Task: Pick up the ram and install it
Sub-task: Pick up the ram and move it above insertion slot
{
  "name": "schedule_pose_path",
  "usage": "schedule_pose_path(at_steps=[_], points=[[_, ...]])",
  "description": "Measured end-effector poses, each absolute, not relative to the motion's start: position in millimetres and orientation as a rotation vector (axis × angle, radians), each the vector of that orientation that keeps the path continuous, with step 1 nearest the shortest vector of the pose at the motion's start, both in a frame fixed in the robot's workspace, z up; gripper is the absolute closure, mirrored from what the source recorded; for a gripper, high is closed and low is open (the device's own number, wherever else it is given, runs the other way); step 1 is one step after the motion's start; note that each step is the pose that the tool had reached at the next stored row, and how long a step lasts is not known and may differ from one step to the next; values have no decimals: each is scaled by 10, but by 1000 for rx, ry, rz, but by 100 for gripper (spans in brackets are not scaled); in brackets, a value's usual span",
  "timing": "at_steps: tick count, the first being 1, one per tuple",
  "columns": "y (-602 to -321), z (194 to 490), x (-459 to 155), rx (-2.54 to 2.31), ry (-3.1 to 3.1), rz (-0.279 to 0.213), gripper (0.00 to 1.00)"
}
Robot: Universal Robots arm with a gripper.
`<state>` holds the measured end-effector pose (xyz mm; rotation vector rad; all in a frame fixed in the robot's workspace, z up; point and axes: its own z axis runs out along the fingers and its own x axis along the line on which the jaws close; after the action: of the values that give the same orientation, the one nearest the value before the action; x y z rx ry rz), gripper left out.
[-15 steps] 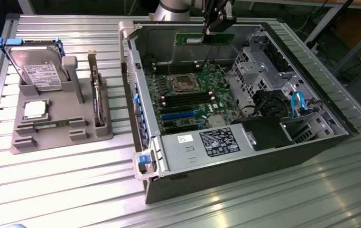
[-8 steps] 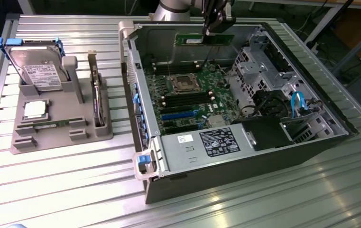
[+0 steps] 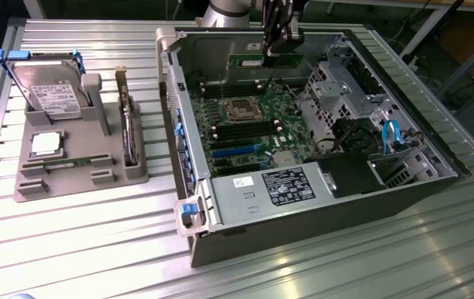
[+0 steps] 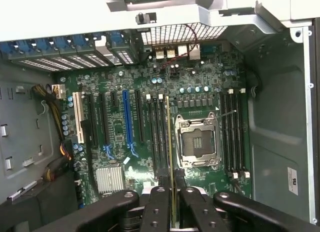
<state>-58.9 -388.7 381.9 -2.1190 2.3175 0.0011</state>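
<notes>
Where the ram (image 3: 266,61) hangs: on edge inside the open computer case (image 3: 245,249), above the motherboard (image 3: 253,124) and apart from it, near the case's far wall.
Ram's alignment: in the wrist view its thin edge (image 4: 172,152) runs parallel to the empty memory slots (image 4: 160,137), just beside the processor socket (image 4: 197,142). This is judged to let it go straight down into a slot.
Fingers: the fingers (image 4: 157,207) are almost closed, pinching the ram's upper edge between its two flat faces.
Holder: the grey holder (image 3: 79,174) sits on the table (image 3: 95,249), close beside the case, and carries the hard drive (image 3: 50,93).
</notes>
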Motion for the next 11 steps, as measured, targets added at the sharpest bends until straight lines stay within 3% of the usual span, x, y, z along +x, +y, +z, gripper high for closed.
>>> schedule_pose_path(at_steps=[11], points=[[-3887, 3811, -589, -2119, 2317, 1, 86]])
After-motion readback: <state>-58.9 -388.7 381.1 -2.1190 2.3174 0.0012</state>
